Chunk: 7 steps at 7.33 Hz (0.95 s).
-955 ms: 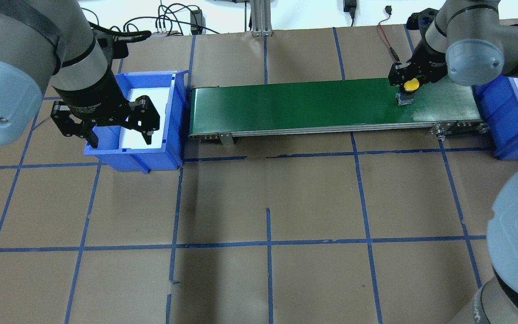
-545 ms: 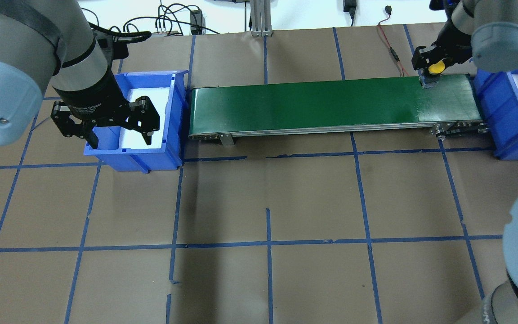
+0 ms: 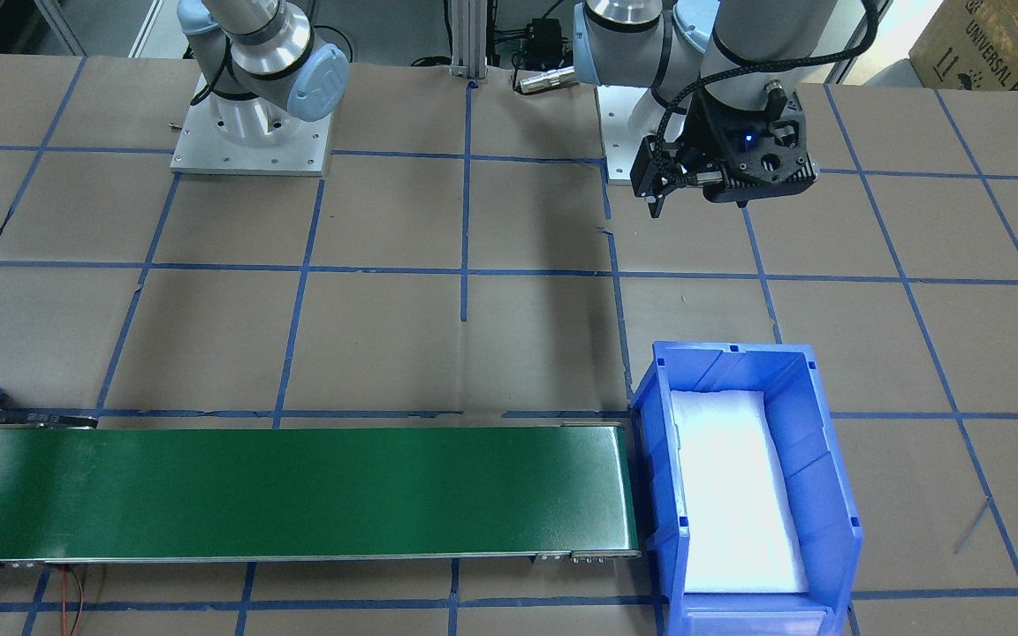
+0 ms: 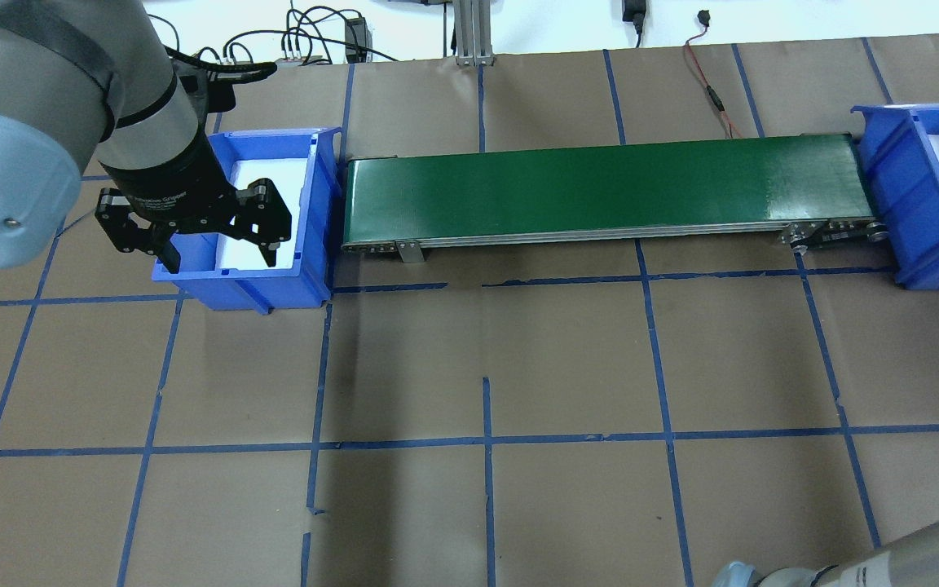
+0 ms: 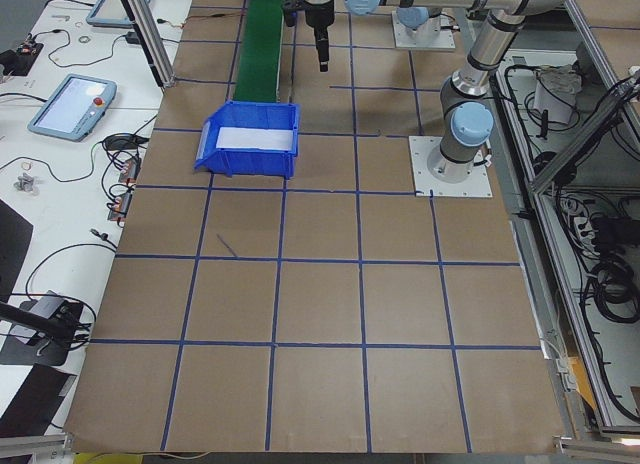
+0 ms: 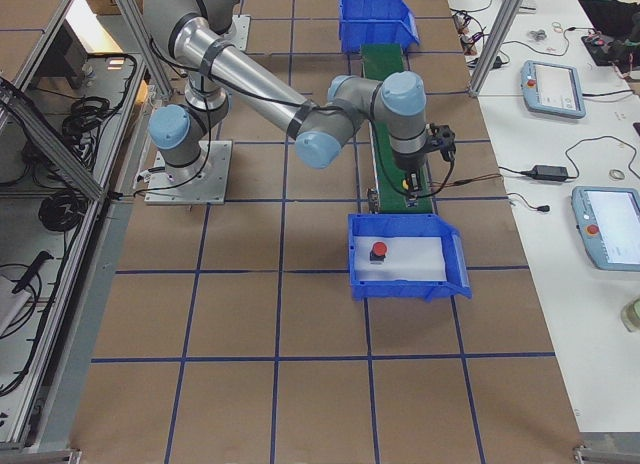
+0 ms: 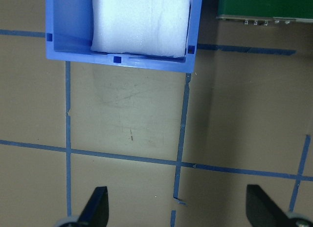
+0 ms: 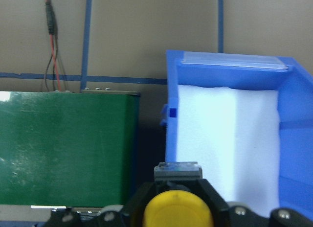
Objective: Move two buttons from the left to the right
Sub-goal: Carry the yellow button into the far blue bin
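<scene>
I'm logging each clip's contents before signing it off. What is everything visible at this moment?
yellow button: one, yellow cap, held above the right blue bin
red button: one, red cap, on the white foam inside the right blue bin
blue bins: two, blue with white foam liners, left bin and right bin at the two ends of the belt
conveyor belt: one, green, between the bins
table: one, brown paper with a blue tape grid
cables: several, black and red, along the table's far edge
left gripper: one, black, open, over the bare table beside the left bin
right gripper: one, black, shut on the yellow button
</scene>
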Each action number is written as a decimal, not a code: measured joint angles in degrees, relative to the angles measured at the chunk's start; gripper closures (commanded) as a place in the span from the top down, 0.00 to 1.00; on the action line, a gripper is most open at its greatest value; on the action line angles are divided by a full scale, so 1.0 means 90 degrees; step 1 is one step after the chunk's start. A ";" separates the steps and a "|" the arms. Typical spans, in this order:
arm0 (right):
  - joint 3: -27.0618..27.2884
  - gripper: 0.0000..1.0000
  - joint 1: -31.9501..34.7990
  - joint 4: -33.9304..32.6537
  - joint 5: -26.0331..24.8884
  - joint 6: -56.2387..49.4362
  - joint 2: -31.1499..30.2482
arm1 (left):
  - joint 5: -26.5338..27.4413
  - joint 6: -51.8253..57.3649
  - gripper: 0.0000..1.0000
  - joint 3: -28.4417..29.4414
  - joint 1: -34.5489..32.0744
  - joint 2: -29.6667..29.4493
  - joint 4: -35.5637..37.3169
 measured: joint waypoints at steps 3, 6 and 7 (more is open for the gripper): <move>-0.0294 0.40 -0.0539 -0.0254 0.0491 -0.0584 0.0673 | 0.0000 0.0008 1.00 -0.0017 -0.0001 0.0005 0.0007; -0.0486 0.43 -0.0573 -0.0457 0.0650 -0.0323 0.1386 | 0.0000 0.0009 1.00 -0.0021 -0.0001 0.0001 0.0007; -0.0453 0.43 -0.0574 -0.0469 0.0648 -0.0194 0.1471 | 0.0000 0.0010 1.00 -0.0021 -0.0001 0.0001 0.0007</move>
